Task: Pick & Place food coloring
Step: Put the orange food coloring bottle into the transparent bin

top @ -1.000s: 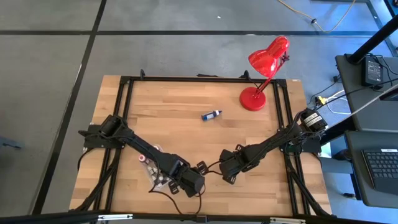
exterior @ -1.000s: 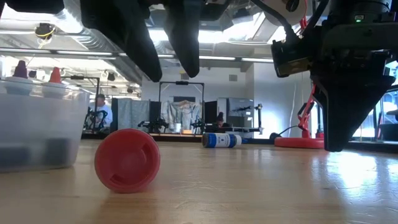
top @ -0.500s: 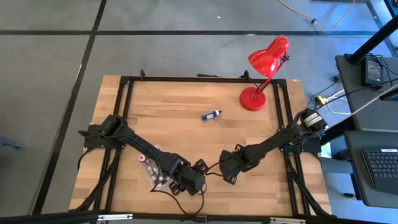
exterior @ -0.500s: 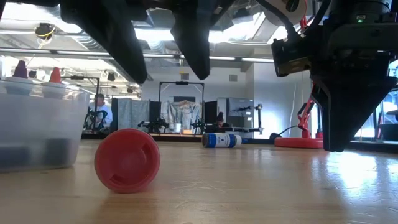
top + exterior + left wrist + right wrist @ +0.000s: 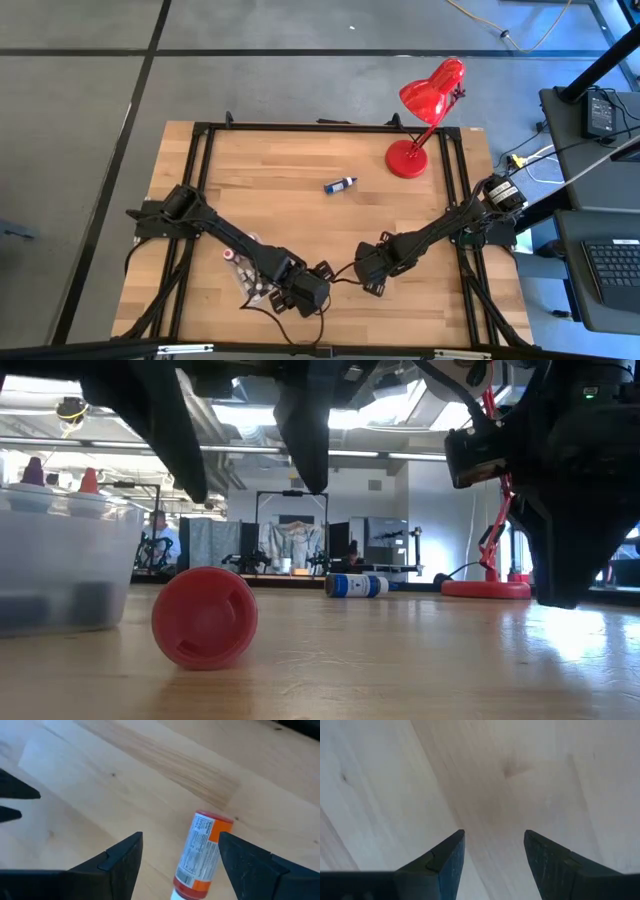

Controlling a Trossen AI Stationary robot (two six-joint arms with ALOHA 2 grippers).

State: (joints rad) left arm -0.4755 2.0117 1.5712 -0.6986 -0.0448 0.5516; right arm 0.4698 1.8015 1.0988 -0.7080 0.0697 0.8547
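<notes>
Now left gripper (image 5: pixel 250 470) fingers wider above red bottle (image 5: pixel 204 617).

the red bottle (image 5: pixel 200 855) carries a printed label, but none of its text is legible.

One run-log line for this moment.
left gripper: open over lying red bottle | right gripper: open, empty | blue bottle: mid-table

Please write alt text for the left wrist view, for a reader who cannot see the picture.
A small red bottle with a printed label lies on its side on the wooden table, between the two dark fingers of the open left claw, which do not touch it.
</notes>
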